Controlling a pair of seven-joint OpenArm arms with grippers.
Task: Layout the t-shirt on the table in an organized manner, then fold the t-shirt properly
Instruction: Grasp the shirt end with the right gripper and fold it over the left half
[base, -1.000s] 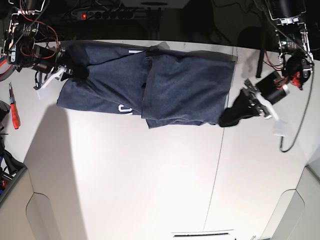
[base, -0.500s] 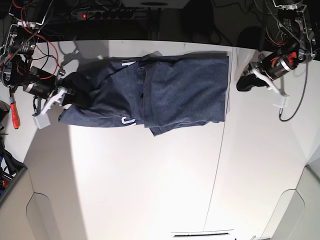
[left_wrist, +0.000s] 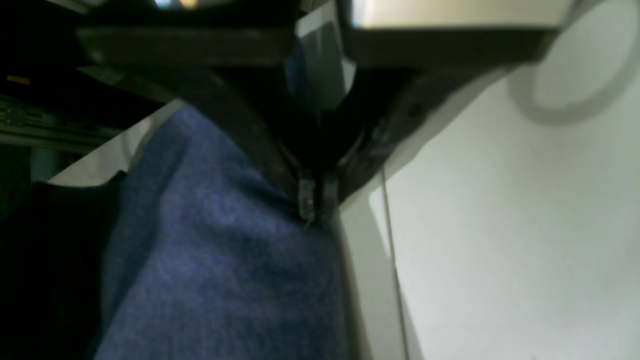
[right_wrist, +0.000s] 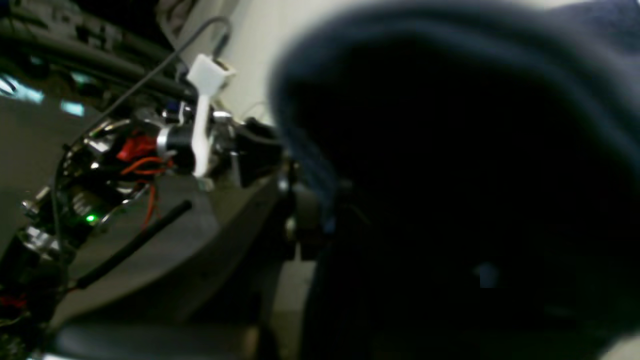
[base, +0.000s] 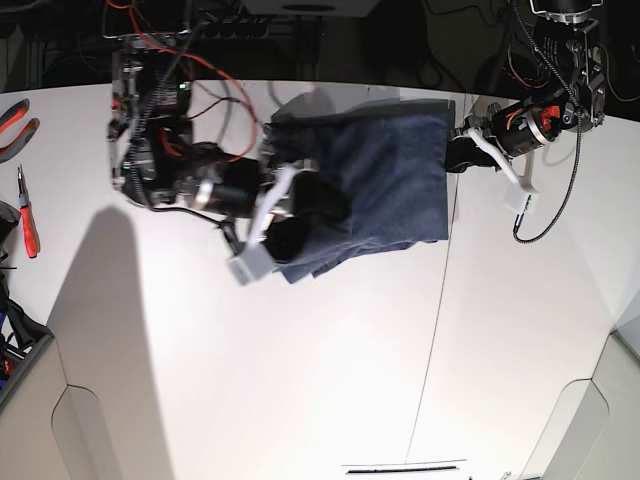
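- T-shirt (base: 385, 185) lies bunched near the tabletop's (base: 300, 380) far edge; folding looks underway, one side carried across.
- Right gripper (base: 300, 215) clamps a fold of it; left gripper (left_wrist: 312, 200) is pinched shut at the opposite hem.
- Next move calls for laying the fold down flat.
- Only the left wrist view shows the closed tips.

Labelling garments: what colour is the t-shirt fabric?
Heathered navy blue t-shirt, clearest in the base view.

Red-handled pliers (base: 28, 222) at left edge; power strip (base: 262, 27) behind.
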